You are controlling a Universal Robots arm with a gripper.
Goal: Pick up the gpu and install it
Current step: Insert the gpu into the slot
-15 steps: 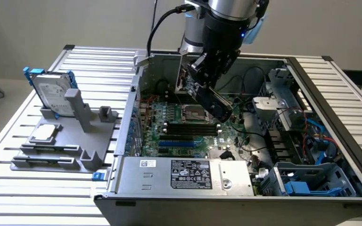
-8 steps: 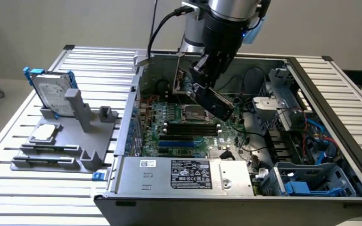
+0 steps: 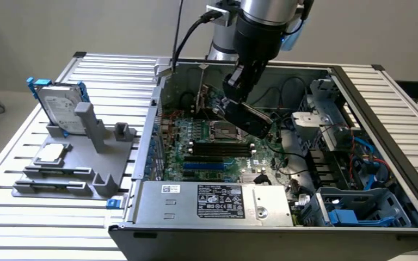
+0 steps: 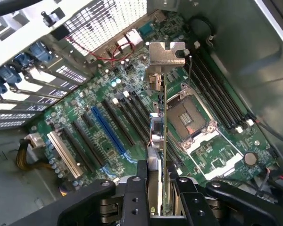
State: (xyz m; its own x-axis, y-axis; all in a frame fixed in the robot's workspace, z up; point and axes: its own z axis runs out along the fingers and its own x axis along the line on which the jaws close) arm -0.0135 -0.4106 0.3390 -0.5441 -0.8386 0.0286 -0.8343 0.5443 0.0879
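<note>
Gripper [image 4: 156, 190] jaws part closed, pinching the gpu [image 4: 160, 117] edge-on over the motherboard [image 4: 70, 101], not seated yet; mid-carry, guess seating needs its edge lined up straight with one of the slots [image 4: 106, 129]

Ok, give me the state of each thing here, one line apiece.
gpu, clamped in the gripper, above the motherboard, not seated.
gripper, shut on the gpu.
computer case, side open.
hard drive, upright in its grey stand.
blue slot, empty.
</note>
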